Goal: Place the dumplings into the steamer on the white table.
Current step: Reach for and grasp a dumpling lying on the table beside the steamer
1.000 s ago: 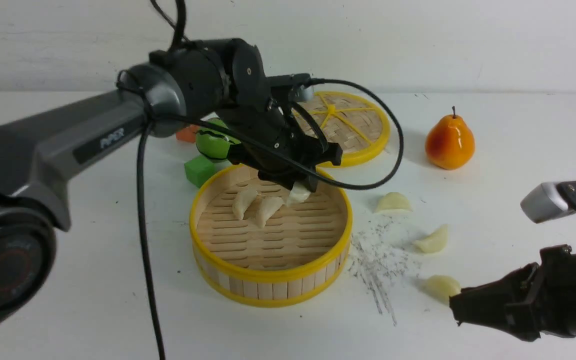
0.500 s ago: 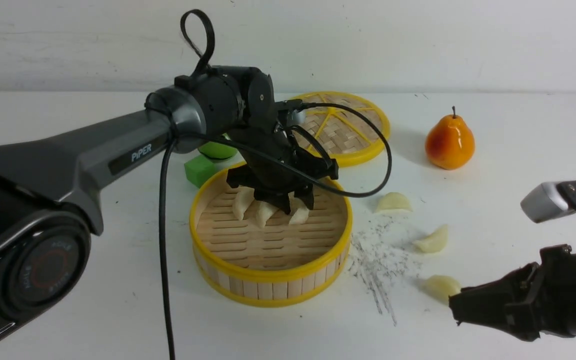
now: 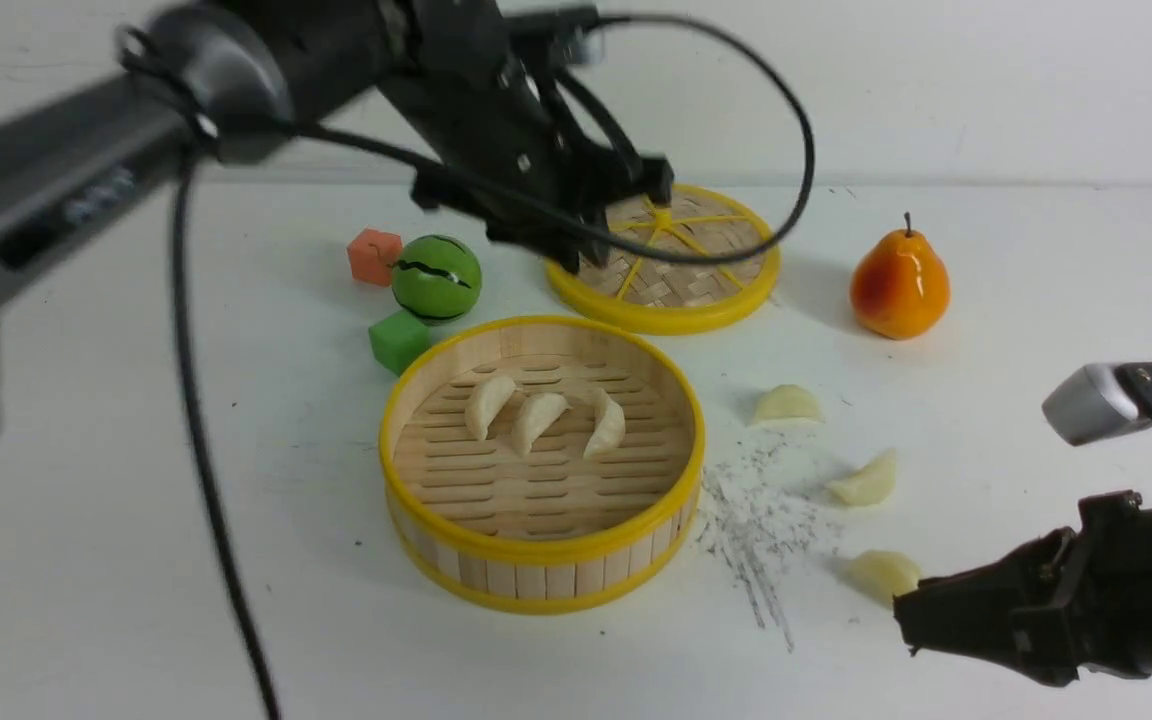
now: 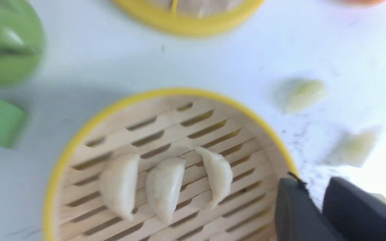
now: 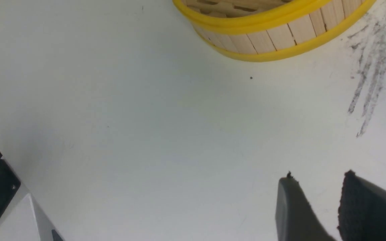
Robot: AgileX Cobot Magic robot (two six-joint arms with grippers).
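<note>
Three dumplings (image 3: pixel 539 420) lie in the steamer (image 3: pixel 536 583), three rest beside it on the bench (image 3: pixel 116 560); left fingers (image 4: pixel 293 211) and right fingers (image 5: pixel 364 207), slightly apart, hold nothing, and an off-centre pinch might flick one away.

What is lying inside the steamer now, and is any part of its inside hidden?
Three dumplings lie side by side on the slatted floor of the steamer, toward the far side. Nothing else shows there. Its near wall covers a thin strip of floor.
</note>
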